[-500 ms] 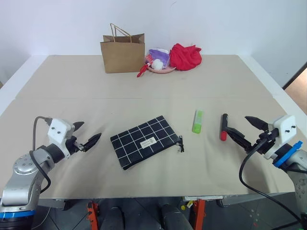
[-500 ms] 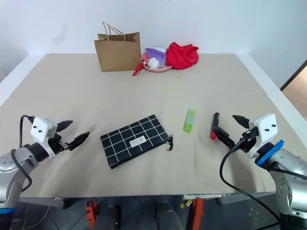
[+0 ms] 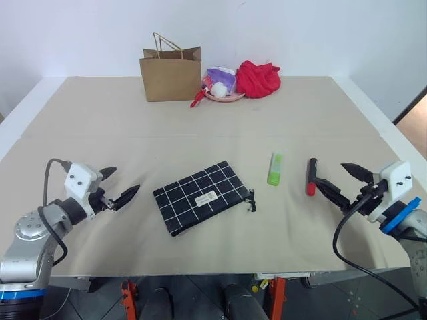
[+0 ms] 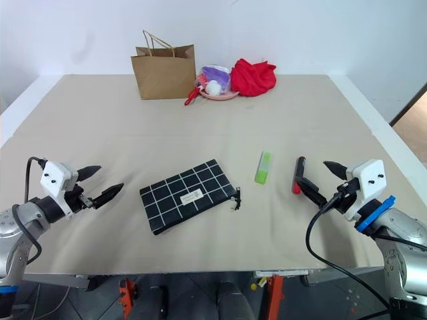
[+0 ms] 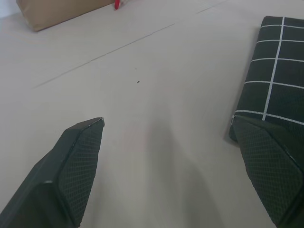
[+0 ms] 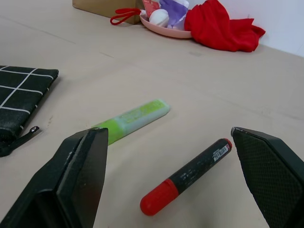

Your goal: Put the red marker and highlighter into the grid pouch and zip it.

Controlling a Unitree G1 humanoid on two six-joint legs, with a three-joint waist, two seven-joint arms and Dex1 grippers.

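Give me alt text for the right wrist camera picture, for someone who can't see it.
A red marker with a black barrel and red cap lies on the beige table between the open right gripper, beside a light-green highlighter. A corner of the grid pouch lies to the left of the highlighter. Farther back are a pink plate and a red cloth.

The pouch (image 3: pixel 202 197) beside the left gripper (image 3: pixel 119 187) is black with white grid lines. By the right gripper (image 3: pixel 341 177), the highlighter (image 3: pixel 274 169) is light green, and the marker (image 3: pixel 310 176) is black with a red cap.
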